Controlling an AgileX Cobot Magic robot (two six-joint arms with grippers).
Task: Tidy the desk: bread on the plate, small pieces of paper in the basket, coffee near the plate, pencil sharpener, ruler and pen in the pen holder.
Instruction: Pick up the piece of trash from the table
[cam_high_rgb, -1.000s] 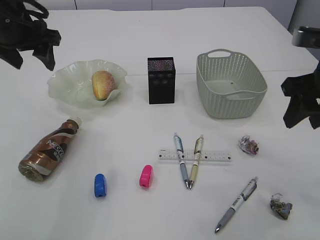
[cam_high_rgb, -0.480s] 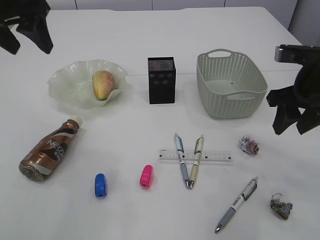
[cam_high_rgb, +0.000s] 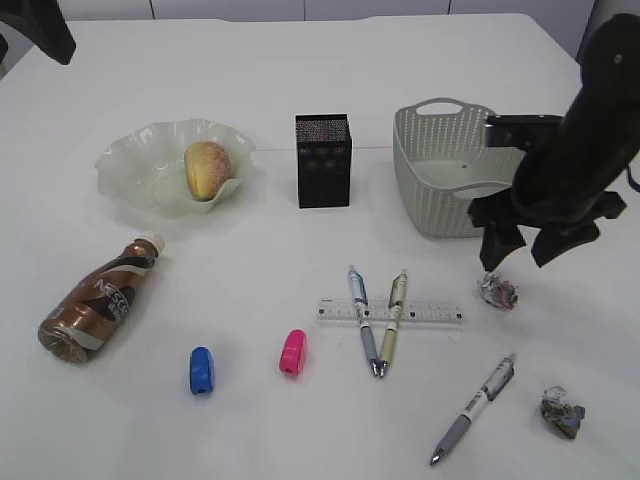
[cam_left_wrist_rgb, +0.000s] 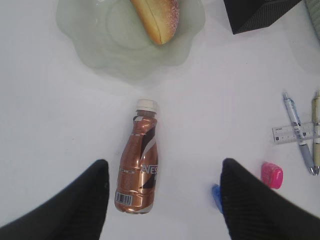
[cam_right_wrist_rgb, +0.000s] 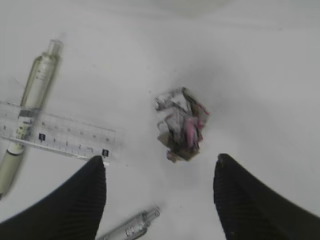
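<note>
Right claw (cam_high_rgb: 524, 257) swung in over the paper ball (cam_high_rgb: 497, 290), jaws apart and empty — basket (cam_high_rgb: 430, 180) drop likely next.

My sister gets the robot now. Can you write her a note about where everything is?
Right gripper: open, above a paper ball, nothing held. Left gripper: open, empty, high over the coffee.
Done: bread on the plate.
Left: coffee lies on its side away from the plate; two paper balls, three pens, ruler, and the blue and pink sharpeners are on the desk. Basket holds nothing.
</note>
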